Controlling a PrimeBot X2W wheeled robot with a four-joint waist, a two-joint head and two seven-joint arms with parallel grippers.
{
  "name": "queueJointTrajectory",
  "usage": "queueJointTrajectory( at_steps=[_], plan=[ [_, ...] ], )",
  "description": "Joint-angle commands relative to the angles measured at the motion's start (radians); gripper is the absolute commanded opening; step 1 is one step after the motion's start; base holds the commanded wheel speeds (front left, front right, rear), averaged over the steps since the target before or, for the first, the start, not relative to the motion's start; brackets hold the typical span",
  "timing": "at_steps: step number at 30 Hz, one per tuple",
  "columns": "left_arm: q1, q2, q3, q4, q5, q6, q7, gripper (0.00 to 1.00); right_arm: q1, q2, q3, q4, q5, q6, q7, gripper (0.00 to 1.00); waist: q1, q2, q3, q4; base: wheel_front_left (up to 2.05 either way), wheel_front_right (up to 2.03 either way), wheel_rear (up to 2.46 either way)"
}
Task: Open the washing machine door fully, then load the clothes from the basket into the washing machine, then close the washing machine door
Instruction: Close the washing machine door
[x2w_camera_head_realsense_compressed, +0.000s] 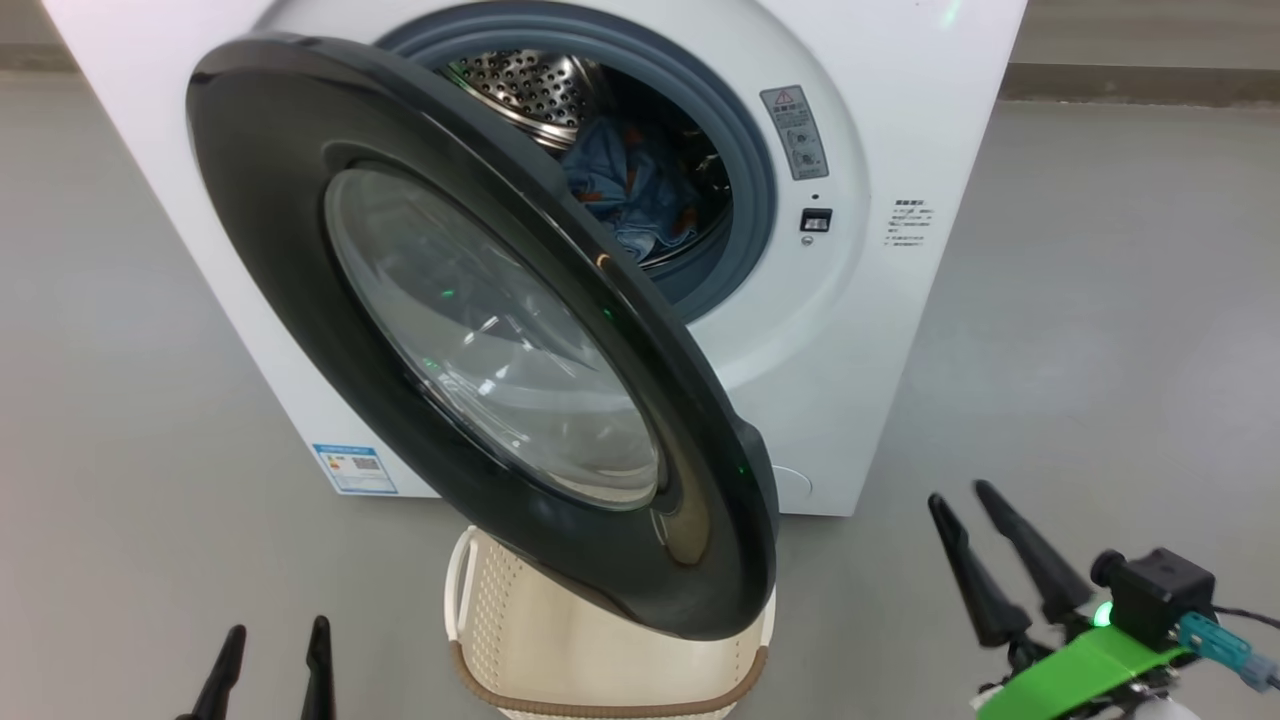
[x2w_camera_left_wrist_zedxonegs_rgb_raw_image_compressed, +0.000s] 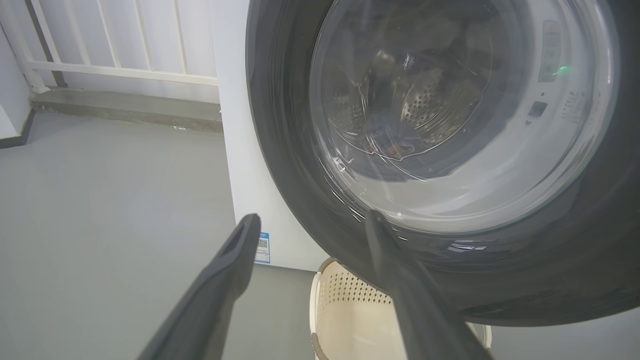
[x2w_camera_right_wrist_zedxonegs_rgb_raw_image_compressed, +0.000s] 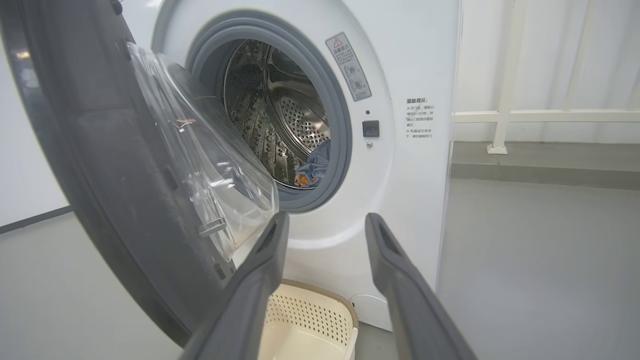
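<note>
The white washing machine (x2w_camera_head_realsense_compressed: 850, 330) stands ahead with its glossy black round door (x2w_camera_head_realsense_compressed: 300, 300) swung partly out over the cream basket (x2w_camera_head_realsense_compressed: 540, 640). Light-blue clothes (x2w_camera_head_realsense_compressed: 630, 190) lie inside the steel drum (x2w_camera_head_realsense_compressed: 530, 85); they also peek past the gasket as clothes (x2w_camera_right_wrist_zedxonegs_rgb_raw_image_compressed: 315, 167) in the right wrist view. The basket (x2w_camera_right_wrist_zedxonegs_rgb_raw_image_compressed: 305, 325) looks bare inside as far as I can see. My left gripper (x2w_camera_head_realsense_compressed: 275, 640) sits low at the left, open, fingers (x2w_camera_left_wrist_zedxonegs_rgb_raw_image_compressed: 235, 260) apart before the door (x2w_camera_left_wrist_zedxonegs_rgb_raw_image_compressed: 550, 270). My right gripper (x2w_camera_head_realsense_compressed: 965, 500) is at the lower right, open, holding nothing, with the door (x2w_camera_right_wrist_zedxonegs_rgb_raw_image_compressed: 100, 175) to its left.
Grey floor (x2w_camera_head_realsense_compressed: 1100, 300) spreads on both sides of the machine. A white railing (x2w_camera_right_wrist_zedxonegs_rgb_raw_image_compressed: 525, 115) and a low grey ledge run behind on the right; a similar railing (x2w_camera_left_wrist_zedxonegs_rgb_raw_image_compressed: 120, 70) shows in the left wrist view. A blue label (x2w_camera_head_realsense_compressed: 355, 468) sits low on the machine front.
</note>
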Motion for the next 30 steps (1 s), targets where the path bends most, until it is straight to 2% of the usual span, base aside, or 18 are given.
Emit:
queueJointTrajectory(
  at_steps=[1, 10, 15, 26, 30],
  plan=[
    [-0.023, 0.01, 0.027, -0.029, 0.007, 0.001, -0.014, 1.0, -0.051, -0.011, 0.031, -0.022, 0.005, 0.005, -0.008, 0.0, 0.0, 0.0, -0.001, 0.007, 0.0, 0.0, 0.0],
    [-0.02, 0.009, 0.025, -0.034, 0.005, 0.001, -0.014, 1.0, -0.129, -0.004, 0.032, -0.098, 0.008, 0.005, -0.008, 0.0, 0.0, 0.0, -0.009, 0.033, 0.0, 0.0, 0.0],
    [-0.014, 0.007, 0.027, -0.039, 0.008, 0.001, -0.014, 1.0, -0.156, 0.002, 0.049, -0.197, 0.005, 0.005, -0.008, 0.0, 0.0, 0.0, -0.015, 0.04, 0.0, 0.0, 0.0],
    [-0.008, -0.002, 0.043, -0.053, 0.019, 0.001, -0.014, 1.0, -0.116, -0.012, 0.181, -0.387, -0.015, 0.005, -0.008, 0.0, 0.0, 0.0, -0.017, 0.043, 0.0, 0.0, 0.0],
    [-0.007, -0.005, 0.048, -0.054, 0.021, 0.001, -0.014, 1.0, -0.095, -0.021, 0.243, -0.388, -0.011, 0.005, -0.008, 0.0, 0.0, 0.0, -0.015, 0.042, 0.0, 0.0, 0.0]
  ],
)
